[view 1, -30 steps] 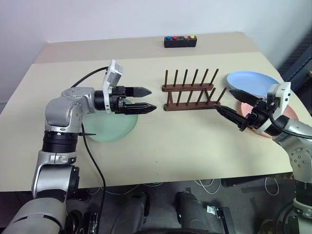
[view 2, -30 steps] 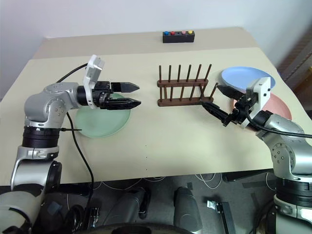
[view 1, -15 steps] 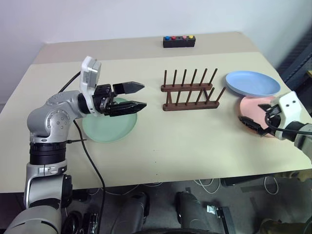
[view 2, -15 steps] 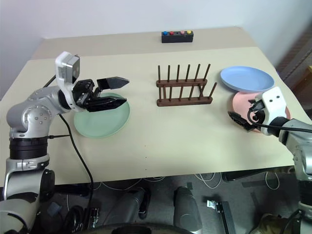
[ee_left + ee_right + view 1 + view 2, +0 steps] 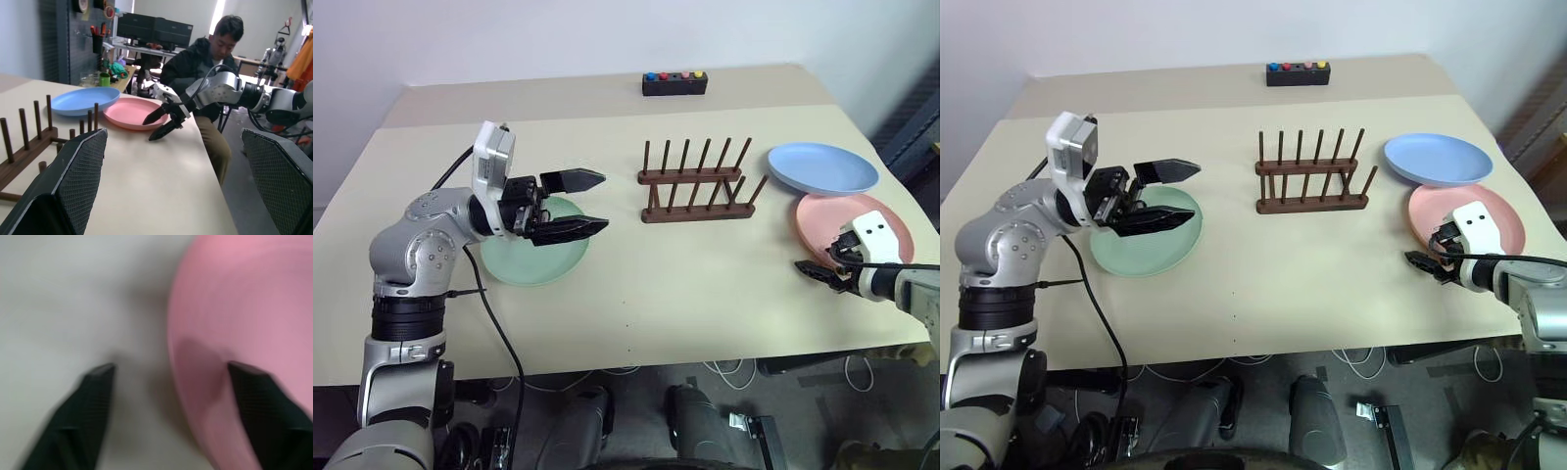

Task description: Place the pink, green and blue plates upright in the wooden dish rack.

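The green plate (image 5: 536, 257) is partly hidden behind the left gripper (image 5: 592, 203); the right wrist view is blurred.

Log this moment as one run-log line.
stage: reaching for pink plate | right gripper: open, fingers straddle its near rim | left gripper: open, above green plate | wooden dish rack: empty | blue plate: tilted, near edge on pink plate's rim

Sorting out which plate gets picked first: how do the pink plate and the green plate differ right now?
The pink plate lies at the table's right side, the green plate at its left. The right gripper straddles the pink plate's rim, jaws open; the left gripper hangs open above the green plate, not touching. The blue plate overlaps the pink one; nothing overlaps the green. Both lie flat, outside the rack.
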### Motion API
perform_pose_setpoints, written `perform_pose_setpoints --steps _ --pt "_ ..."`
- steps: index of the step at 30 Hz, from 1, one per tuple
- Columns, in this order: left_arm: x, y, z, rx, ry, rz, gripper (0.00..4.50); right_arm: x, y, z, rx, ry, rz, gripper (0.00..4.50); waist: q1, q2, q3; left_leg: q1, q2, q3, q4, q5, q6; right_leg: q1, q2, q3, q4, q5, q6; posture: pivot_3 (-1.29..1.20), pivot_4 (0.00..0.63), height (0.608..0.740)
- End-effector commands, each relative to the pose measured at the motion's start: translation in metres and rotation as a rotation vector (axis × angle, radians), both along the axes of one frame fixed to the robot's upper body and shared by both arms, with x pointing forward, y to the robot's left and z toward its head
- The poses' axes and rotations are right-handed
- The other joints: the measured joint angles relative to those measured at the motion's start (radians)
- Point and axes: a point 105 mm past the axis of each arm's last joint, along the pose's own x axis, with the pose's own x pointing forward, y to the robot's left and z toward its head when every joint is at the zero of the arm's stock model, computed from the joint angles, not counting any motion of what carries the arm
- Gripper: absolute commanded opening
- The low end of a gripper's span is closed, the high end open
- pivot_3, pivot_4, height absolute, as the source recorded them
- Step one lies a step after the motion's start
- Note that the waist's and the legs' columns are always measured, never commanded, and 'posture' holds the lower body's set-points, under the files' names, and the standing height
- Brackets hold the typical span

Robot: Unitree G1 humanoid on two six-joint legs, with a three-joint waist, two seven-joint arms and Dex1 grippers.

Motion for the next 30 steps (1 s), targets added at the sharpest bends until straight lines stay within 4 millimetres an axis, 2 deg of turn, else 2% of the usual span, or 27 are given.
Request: perform_pose_setpoints --steps 1,4,5,10,19,23,27,30 --pt "-0.004 -0.002 0.006 -0.001 -0.046 -0.007 4.5 0.0 -0.003 0.008 -0.016 -0.005 -0.001 1.74 0.0 0.0 0.0 0.0 0.0 0.0 0.0 0.0 0.0 0.0 0.0 0.0 0.0 0.0 0.0 0.0 0.15 0.74" --pt "-0.004 -0.003 0.004 0.001 -0.046 -0.006 4.5 0.0 -0.004 0.012 -0.018 -0.015 -0.005 0.22 -0.002 0.0 0.0 0.0 0.0 0.0 0.0 0.0 0.0 0.0 0.0 0.0 0.0 0.0 0.0 0.0 0.15 0.74" --pt "-0.004 -0.003 0.004 0.0 -0.043 -0.007 4.5 0.0 -0.005 0.013 -0.028 -0.014 -0.007 0.05 -0.001 0.0 0.0 0.0 0.0 0.0 0.0 0.0 0.0 0.0 0.0 0.0 0.0 0.0 0.0 0.0 0.15 0.74" --pt "-0.003 -0.006 0.003 0.0 -0.04 -0.011 4.5 -0.008 -0.007 0.022 -0.055 -0.009 0.01 0.05 0.008 0.0 0.0 0.0 0.0 0.0 0.0 0.0 0.0 0.001 0.0 -0.001 -0.001 0.0 0.0 0.0 0.15 0.74" --pt "-0.001 -0.008 0.001 0.0 -0.038 -0.017 4.5 -0.05 0.032 0.046 0.002 0.112 0.213 0.05 0.005 0.0 0.0 0.0 0.0 0.0 0.0 -0.001 0.001 0.001 0.0 -0.001 -0.001 0.0 0.0 0.0 0.15 0.74" --pt "0.002 -0.008 0.002 -0.003 -0.041 -0.015 4.5 -0.066 0.054 0.063 0.061 0.14 0.32 0.05 0.003 0.0 0.0 0.0 0.0 0.0 0.0 -0.001 0.001 0.001 0.0 -0.001 -0.001 0.0 0.0 0.0 0.15 0.74" --pt "0.003 -0.008 0.002 -0.006 -0.042 -0.012 4.5 -0.069 0.076 0.104 0.239 0.034 0.415 0.05 0.0 0.0 0.0 0.0 0.0 0.0 0.0 -0.001 0.001 0.001 0.0 -0.001 -0.001 0.0 0.0 0.0 0.15 0.74" --pt "0.004 -0.009 0.002 -0.009 -0.045 -0.009 4.5 -0.064 0.08 0.137 0.353 -0.087 0.44 0.05 0.002 0.0 0.0 0.0 0.001 0.0 0.0 -0.001 0.002 0.001 0.0 -0.001 -0.002 0.0 0.0 0.0 0.15 0.74"
